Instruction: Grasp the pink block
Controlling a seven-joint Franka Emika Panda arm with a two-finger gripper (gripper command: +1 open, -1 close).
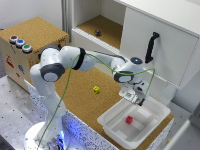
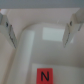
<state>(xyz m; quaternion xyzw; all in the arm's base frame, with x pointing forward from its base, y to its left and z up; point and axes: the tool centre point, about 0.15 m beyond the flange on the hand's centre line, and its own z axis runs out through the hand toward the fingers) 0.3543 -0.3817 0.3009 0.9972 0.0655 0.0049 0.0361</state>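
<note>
While the gripper [image 1: 134, 98] hovers above the white tray [image 1: 113, 129], its jaws stand spread and hold nothing. Inside the tray lies the pink block [image 1: 129, 120], directly beneath the gripper.

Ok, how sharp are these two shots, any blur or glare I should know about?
Exterior view: soft and low-resolution throughout, evenly lit, the pink block just a small red smudge in the white tray. Wrist view: blurrier overall, the gripper fingers smeared, the tray's white washed out, though the block's dark N-like marking stays legible.
</note>
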